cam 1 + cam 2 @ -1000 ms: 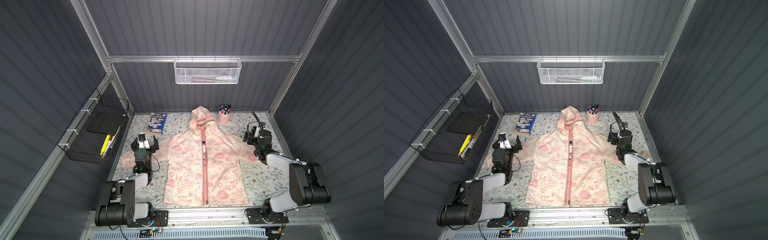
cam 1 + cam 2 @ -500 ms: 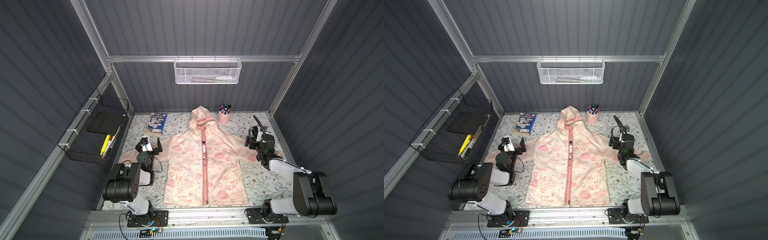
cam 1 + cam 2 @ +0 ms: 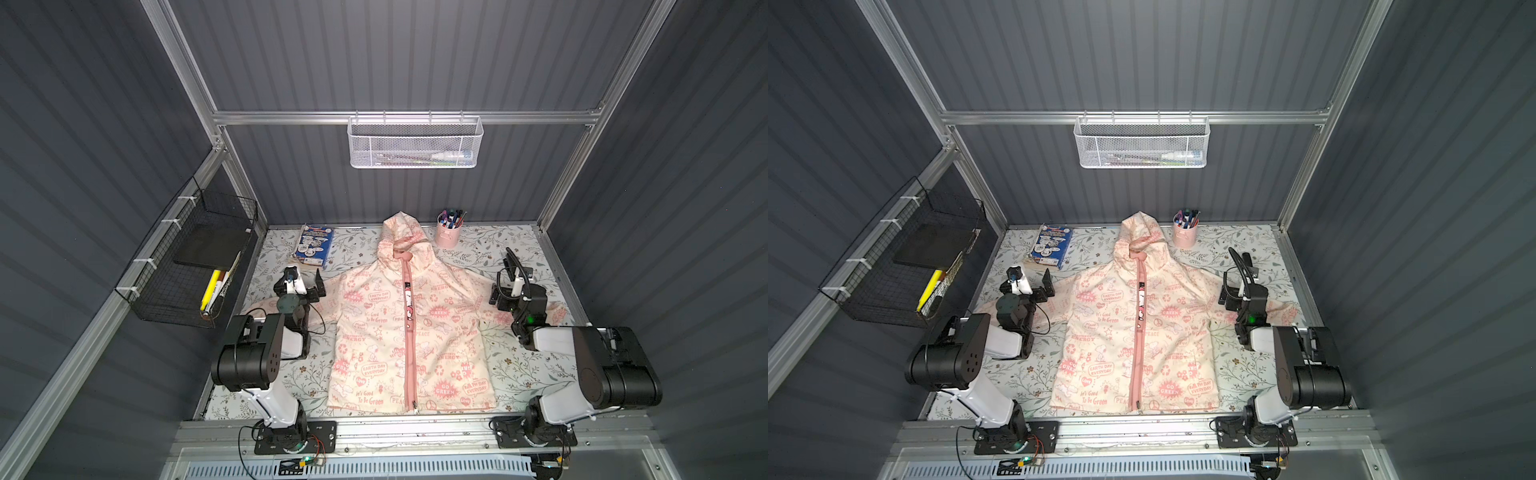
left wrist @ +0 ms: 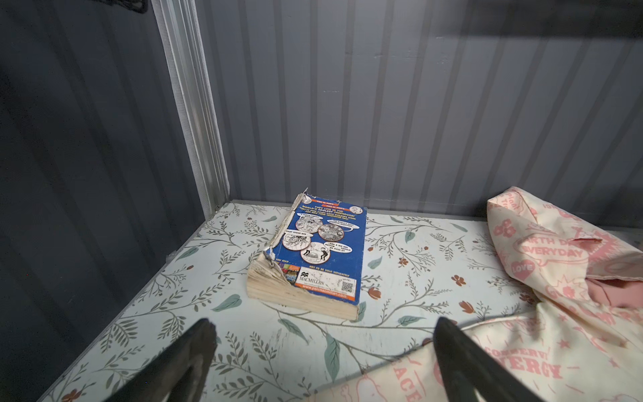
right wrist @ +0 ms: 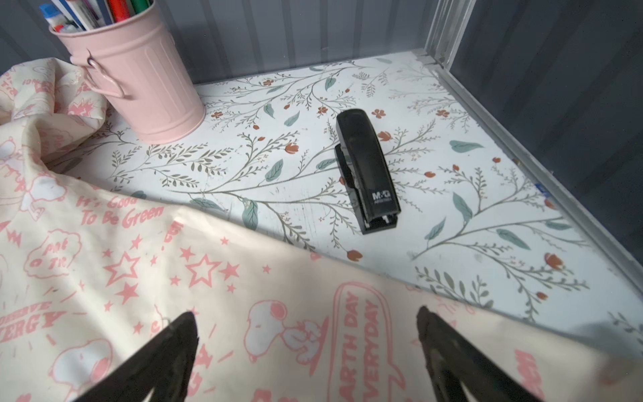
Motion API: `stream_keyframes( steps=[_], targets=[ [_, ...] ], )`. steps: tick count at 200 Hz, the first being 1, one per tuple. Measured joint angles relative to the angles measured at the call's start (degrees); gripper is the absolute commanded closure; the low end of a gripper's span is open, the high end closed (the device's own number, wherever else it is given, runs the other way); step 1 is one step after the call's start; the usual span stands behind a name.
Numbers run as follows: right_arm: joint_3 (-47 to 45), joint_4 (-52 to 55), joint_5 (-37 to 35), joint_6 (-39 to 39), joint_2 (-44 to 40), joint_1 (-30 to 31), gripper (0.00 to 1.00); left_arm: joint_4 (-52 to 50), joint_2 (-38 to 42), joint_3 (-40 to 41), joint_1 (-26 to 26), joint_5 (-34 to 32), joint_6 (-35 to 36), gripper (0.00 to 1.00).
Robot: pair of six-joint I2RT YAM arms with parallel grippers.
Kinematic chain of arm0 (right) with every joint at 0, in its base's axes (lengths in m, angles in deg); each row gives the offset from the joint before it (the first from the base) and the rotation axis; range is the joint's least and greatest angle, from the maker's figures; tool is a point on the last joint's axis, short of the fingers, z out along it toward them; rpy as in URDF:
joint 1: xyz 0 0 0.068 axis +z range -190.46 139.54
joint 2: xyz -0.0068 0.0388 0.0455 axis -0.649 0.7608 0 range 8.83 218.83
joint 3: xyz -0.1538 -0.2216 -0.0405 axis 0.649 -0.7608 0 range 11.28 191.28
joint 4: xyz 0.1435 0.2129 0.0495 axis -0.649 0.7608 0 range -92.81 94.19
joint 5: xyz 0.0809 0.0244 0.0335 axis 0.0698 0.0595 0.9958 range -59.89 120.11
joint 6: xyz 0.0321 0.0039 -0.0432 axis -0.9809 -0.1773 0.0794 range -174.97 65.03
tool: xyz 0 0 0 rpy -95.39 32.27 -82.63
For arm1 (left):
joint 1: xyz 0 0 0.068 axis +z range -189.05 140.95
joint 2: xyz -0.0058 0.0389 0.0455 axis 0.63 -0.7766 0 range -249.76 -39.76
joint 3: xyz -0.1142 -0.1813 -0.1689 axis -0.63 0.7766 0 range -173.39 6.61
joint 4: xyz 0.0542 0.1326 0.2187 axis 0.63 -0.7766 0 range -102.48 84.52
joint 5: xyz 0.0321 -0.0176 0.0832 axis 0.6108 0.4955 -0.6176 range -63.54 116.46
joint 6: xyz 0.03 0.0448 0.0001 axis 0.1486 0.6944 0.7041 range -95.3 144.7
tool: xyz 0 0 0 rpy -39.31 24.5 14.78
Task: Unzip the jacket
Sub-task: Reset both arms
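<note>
The jacket (image 3: 374, 332) lies flat, front up, in the middle of the floral table (image 3: 519, 374), hood toward 12 o'clock, hem toward 6, its pink zipper (image 3: 408, 345) closed from hem to collar. At 9 o'clock the left gripper (image 3: 305, 279) hovers over the sleeve there, jaws spread wide and empty. At 3 o'clock the right gripper (image 3: 503, 276) is the same, released above the other sleeve. Farther out there is a blue book (image 3: 312, 246) at 11, a pink pen cup (image 3: 448, 232) at 1, and a black stapler (image 5: 367, 170) just beyond the right sleeve.
</note>
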Motion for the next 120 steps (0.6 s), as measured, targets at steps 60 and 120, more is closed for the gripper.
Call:
stream_keyframes(
  steps=[60,120],
  targets=[
    [-0.70,-2.95,1.36,0.37,0.42,0.00,0.01,-0.59,0.00,0.00,0.00,-0.42,0.00,0.01],
    [-0.31,-2.75,1.75,0.39,0.39,0.00,0.01,-0.59,0.00,0.00,0.00,-0.42,0.00,0.01]
  ],
)
